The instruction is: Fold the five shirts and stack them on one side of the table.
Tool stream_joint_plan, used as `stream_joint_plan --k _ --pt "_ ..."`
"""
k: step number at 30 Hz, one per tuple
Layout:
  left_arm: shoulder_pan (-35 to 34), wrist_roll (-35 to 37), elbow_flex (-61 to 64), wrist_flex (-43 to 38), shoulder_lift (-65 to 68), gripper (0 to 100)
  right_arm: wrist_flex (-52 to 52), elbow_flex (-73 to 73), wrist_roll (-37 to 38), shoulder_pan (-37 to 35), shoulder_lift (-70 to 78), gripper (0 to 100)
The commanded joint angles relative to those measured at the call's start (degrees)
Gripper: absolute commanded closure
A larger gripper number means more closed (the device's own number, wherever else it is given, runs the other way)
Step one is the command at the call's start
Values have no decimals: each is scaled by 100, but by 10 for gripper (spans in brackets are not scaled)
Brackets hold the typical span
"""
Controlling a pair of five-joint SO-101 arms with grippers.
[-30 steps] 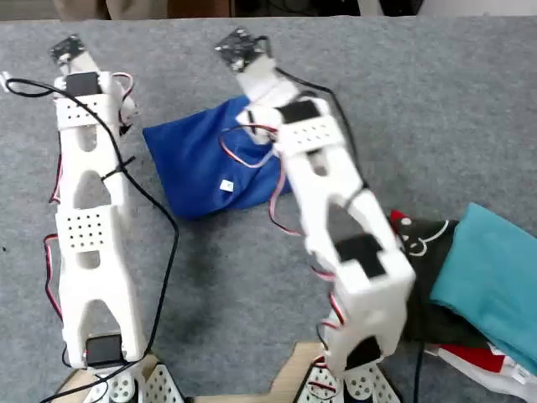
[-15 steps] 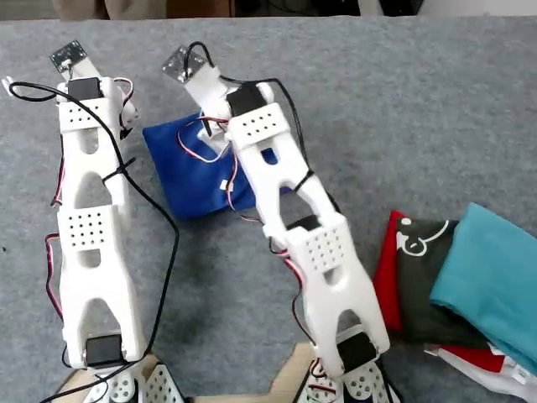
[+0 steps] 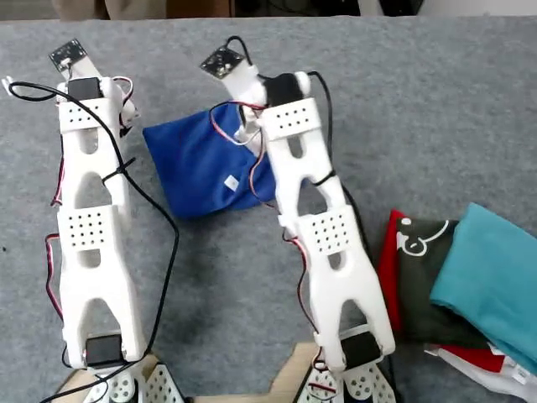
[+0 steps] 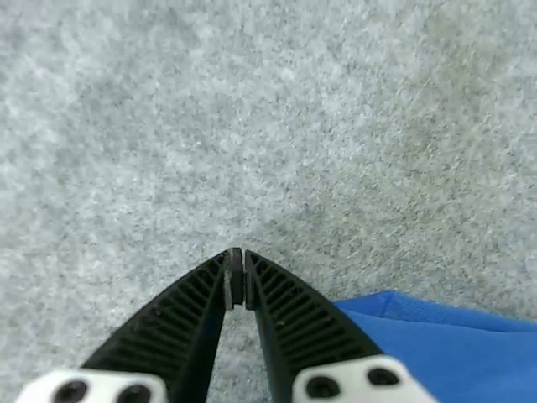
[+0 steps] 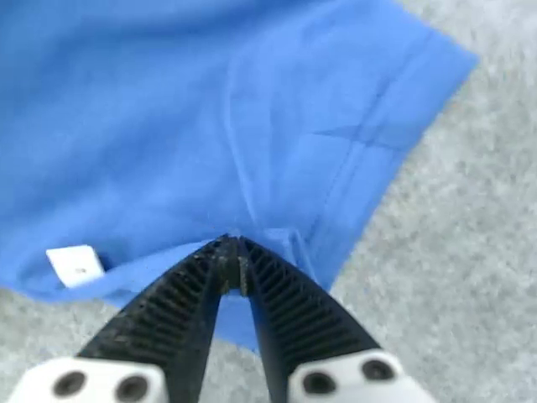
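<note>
A folded blue shirt (image 3: 197, 164) lies on the grey table at the far middle. My right arm (image 3: 302, 176) stretches over its right part. In the right wrist view my right gripper (image 5: 233, 256) is shut, its tips down on the blue shirt (image 5: 168, 109) close to a folded edge; I see no cloth held between them. My left arm (image 3: 84, 168) stands along the left side. My left gripper (image 4: 235, 267) is shut over bare felt, with a corner of the blue shirt (image 4: 436, 344) just beside it.
At the right edge is a pile of shirts: a teal one (image 3: 491, 269) on top, a dark one with white print (image 3: 419, 269), a red one (image 3: 388, 260) and a white-and-red one (image 3: 478, 365) underneath. Grey felt (image 3: 436, 101) covers the table.
My right arm swung left across the blue shirt, then back to the right, and now lies straighter over it. The shirt's outline is about the same. The left arm has not moved.
</note>
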Motion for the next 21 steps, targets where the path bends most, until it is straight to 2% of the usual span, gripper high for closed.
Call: stream_joint_plan --k 1,12,21 --pt "9 0 -105 -70 -66 981 132 444 35 251 -435 993" --pt "18 0 -105 -79 -66 980 88 3802 62 778 -2378 993" --pt "70 0 -70 -132 -66 980 -193 4690 53 1138 -2589 993"
